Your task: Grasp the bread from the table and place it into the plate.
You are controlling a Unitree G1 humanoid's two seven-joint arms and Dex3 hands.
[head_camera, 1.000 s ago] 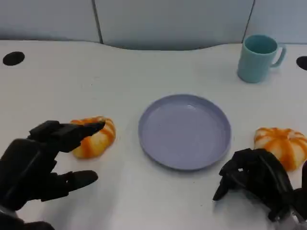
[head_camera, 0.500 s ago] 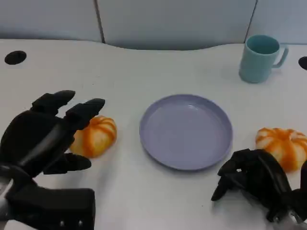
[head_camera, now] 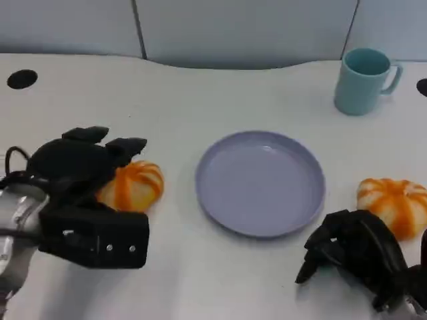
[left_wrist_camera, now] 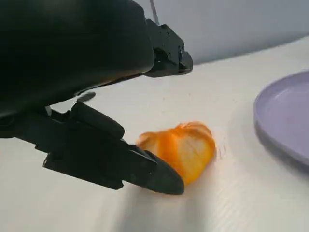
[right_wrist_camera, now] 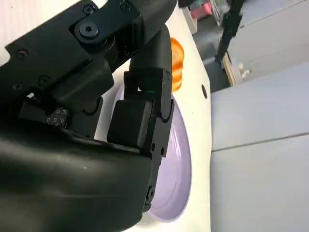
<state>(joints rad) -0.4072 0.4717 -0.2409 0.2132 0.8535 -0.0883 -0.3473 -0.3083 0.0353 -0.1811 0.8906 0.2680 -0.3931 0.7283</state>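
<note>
The lavender plate [head_camera: 260, 181] lies flat near the middle of the white worktop [head_camera: 200, 100] and serves as the landmark here. To the left of the plate, just beside its rim but not touching it, sits an orange-and-white striped bread [head_camera: 133, 187] resting on the worktop. The left hand [head_camera: 83, 163] arches over the far-left side of that bread, its black fingers [left_wrist_camera: 145, 169] spread apart with the bread between them; in the left wrist view one finger reaches along the worktop beside the bread [left_wrist_camera: 181, 147] and another stretches above it, and the bread lies on the surface rather than lifted. Whether any fingertip actually touches the bread cannot be told; the hand is open and has nothing gripped. To the right of the plate, near its rim, lies a second orange-and-white bread [head_camera: 393, 203], also on the worktop. The right hand [head_camera: 357, 257] rests in front of the plate's right edge, close to that second bread, with its fingers curled in and nothing between them. In the right wrist view the curled fingers [right_wrist_camera: 145, 111] hang over the plate [right_wrist_camera: 174, 183], and the bread [right_wrist_camera: 176, 63] on the plate's far side shows past them. Behind the plate and to its right, well apart from it, a teal mug [head_camera: 363, 80] stands upright with its handle turned away from the plate.
</note>
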